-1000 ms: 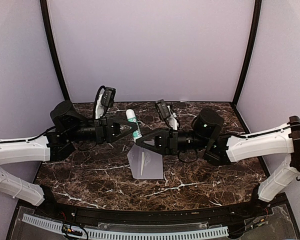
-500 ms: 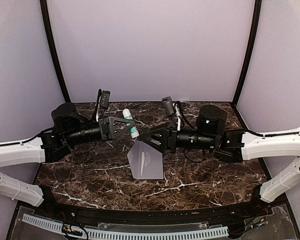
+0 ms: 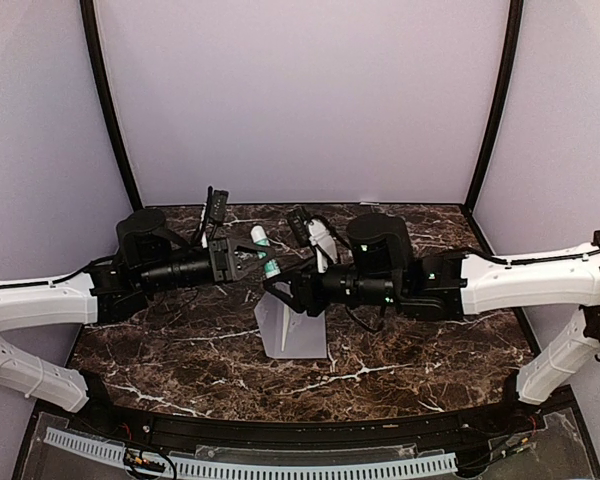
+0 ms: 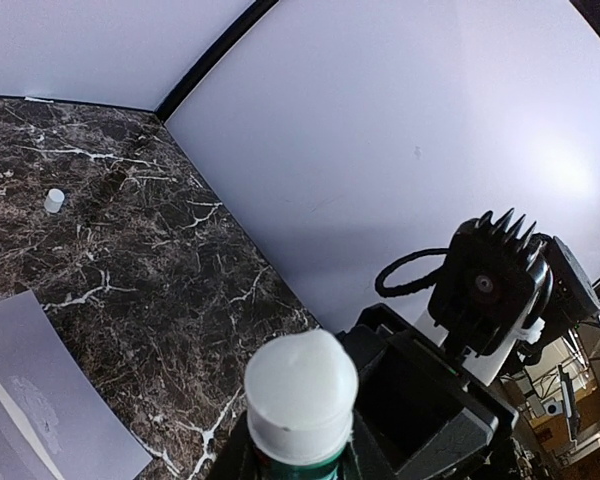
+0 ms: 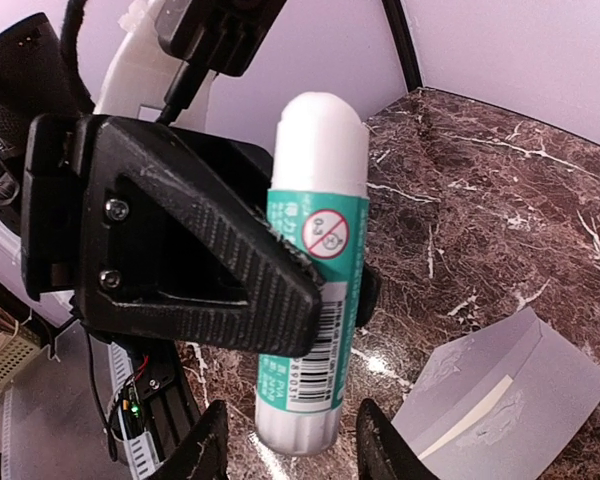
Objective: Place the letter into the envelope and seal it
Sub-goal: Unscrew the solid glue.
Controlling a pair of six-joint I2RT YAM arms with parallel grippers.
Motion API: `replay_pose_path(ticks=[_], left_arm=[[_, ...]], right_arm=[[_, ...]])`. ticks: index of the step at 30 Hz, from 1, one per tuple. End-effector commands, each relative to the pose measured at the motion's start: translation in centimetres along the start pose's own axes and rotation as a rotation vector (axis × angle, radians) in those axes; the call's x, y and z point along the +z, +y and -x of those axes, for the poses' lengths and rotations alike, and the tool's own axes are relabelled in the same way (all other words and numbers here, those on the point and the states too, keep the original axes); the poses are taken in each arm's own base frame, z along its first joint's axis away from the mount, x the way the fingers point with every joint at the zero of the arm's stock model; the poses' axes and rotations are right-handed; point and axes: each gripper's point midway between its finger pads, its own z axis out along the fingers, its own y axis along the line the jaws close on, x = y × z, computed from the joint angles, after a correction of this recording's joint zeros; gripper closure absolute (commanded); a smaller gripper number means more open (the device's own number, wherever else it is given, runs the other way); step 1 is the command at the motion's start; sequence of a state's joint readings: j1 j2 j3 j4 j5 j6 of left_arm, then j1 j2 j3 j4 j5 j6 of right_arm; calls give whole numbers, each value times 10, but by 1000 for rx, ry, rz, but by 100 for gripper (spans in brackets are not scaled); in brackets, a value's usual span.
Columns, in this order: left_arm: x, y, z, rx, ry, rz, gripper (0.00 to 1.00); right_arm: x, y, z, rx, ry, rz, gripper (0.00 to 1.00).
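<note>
Because your left gripper [image 3: 255, 258] pinches the glue stick [image 5: 315, 250] mid-body while your right gripper [image 5: 292, 445] straddles its base with jaws apart, holding nothing, an off-centre squeeze could twist it loose onto the envelope [image 3: 295, 330], lying flat just below centre of the top view, pale grey, patchily smeared.

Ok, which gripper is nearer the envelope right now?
Right. The right gripper hangs over the envelope's far edge; the left gripper sits farther back and left, clamped on the glue stick.
</note>
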State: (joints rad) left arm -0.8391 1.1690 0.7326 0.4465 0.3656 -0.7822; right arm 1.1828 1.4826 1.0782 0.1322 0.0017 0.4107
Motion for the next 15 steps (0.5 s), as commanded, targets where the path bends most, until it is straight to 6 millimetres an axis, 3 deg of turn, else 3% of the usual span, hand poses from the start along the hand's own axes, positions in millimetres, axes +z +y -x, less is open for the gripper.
replay_pose_path(ticks=[1, 15], left_arm=[[-1, -15, 14, 21, -25, -34, 100], [-1, -17, 13, 27, -12, -35, 100]], right_arm=[[5, 2, 12, -19, -27, -25, 61], [10, 11, 20, 2, -58, 26, 75]])
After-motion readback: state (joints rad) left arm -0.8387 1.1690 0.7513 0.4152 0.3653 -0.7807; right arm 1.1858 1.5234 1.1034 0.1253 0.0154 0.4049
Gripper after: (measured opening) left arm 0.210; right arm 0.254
